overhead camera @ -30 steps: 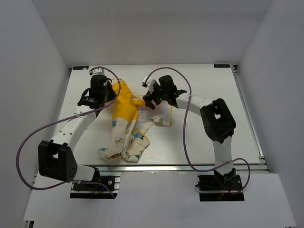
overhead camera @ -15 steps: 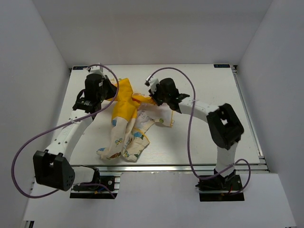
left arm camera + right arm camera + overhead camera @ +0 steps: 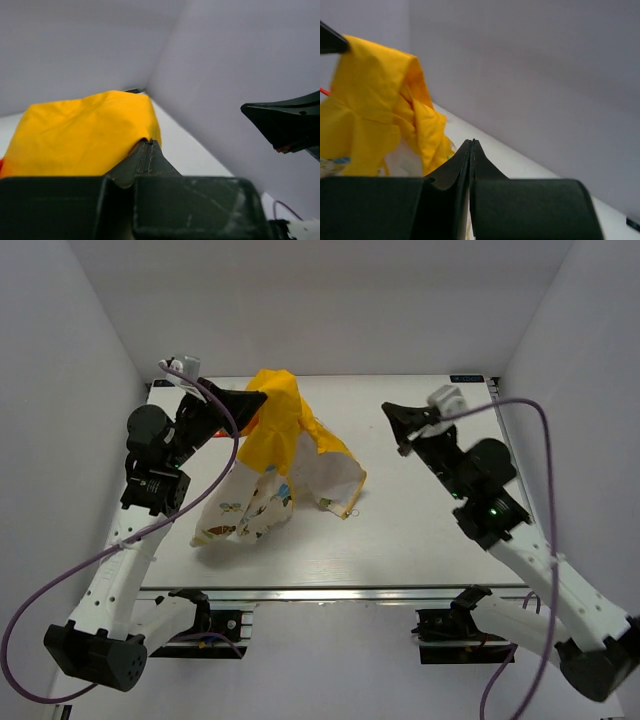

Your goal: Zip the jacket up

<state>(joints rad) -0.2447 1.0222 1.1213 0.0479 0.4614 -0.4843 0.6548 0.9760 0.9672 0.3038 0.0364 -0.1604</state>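
Observation:
The jacket (image 3: pixel 283 435) hangs by its yellow hood from my left gripper (image 3: pixel 258 396), which is raised above the table's back left. In the left wrist view the left gripper (image 3: pixel 148 142) is shut on the yellow hood fabric (image 3: pixel 85 142). The jacket's cream printed part (image 3: pixel 245 510) and white lining (image 3: pixel 325 475) drape down onto the table. My right gripper (image 3: pixel 393 413) is lifted to the right of the jacket, apart from it. In the right wrist view the right gripper (image 3: pixel 472 142) is shut with nothing between its fingers, and the jacket (image 3: pixel 375 115) hangs at the left.
The white table (image 3: pixel 440 530) is boxed in by white walls at the back and both sides. Purple cables loop from both arms. The right gripper's dark fingers (image 3: pixel 287 125) show at the right of the left wrist view.
My left arm has raised the hood, lifting the jacket partly off the table. My right gripper has shut, left the jacket and swung up and to the right, empty.

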